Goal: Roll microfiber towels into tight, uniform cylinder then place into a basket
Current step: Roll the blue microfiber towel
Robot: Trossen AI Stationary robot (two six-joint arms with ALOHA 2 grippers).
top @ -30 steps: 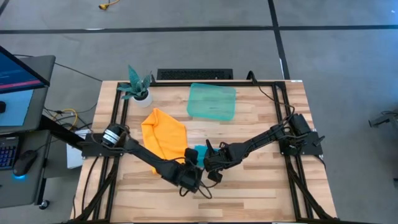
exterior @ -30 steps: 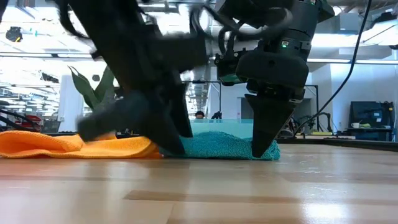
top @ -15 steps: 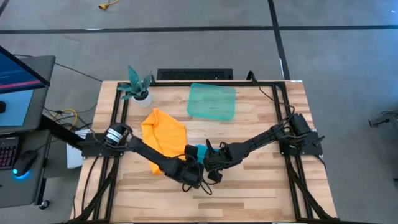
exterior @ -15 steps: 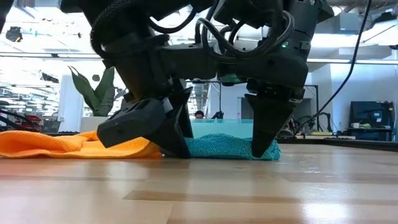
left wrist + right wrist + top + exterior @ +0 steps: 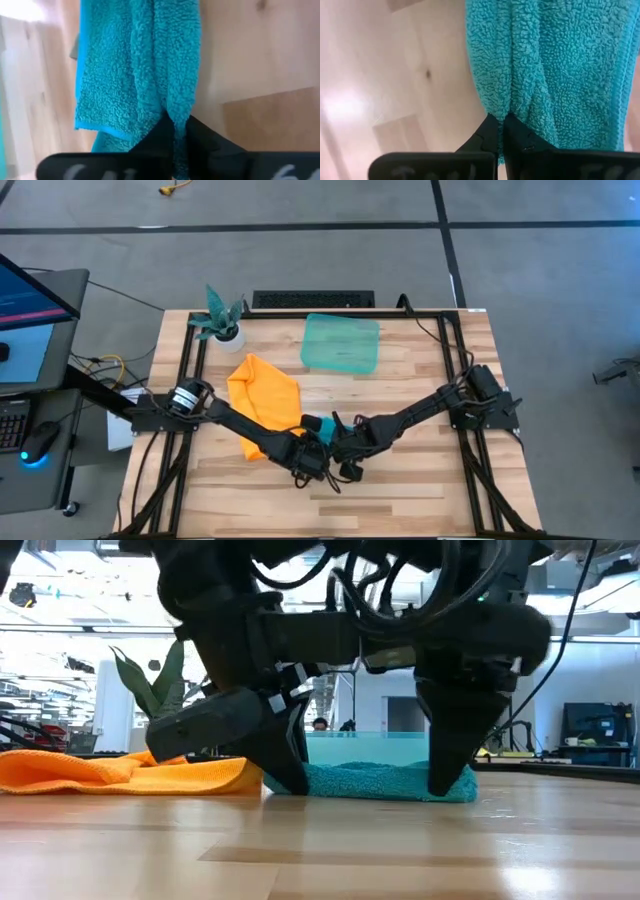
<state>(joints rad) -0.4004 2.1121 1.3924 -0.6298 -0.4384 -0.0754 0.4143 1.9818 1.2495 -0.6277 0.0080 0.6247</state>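
Note:
The turquoise towel (image 5: 375, 780) lies bunched into a short, low strip on the table near its middle, also seen from above (image 5: 318, 423). My left gripper (image 5: 287, 778) is shut on the strip's left end, and my right gripper (image 5: 448, 780) is shut on its right end. The orange towel (image 5: 265, 395) lies spread and rumpled on the table just left of them. The basket (image 5: 341, 343), a teal-green tray, stands at the far middle. My left gripper pinches a raised fold of the turquoise towel (image 5: 172, 107) between its two fingers at the strip's left end. The fingers slant down from above and the left. The towel rests on the table. My right gripper pinches a fold of the towel (image 5: 502, 107) between its two fingers at the strip's right end. The fingers point steeply down from above. The towel lies on the wood below them, slightly stretched between the two grippers.
A small white pot with a teal plant (image 5: 222, 320) stands at the far left corner. Black frame rails (image 5: 452, 370) run along the table's left, right and far sides. Bare wood (image 5: 330, 500) lies toward the near edge.
My left gripper has tipped down and shut on the turquoise towel's left end. My right gripper has shifted slightly toward the table's right edge, and the towel's right end has gone with it, so the strip now lies longer.

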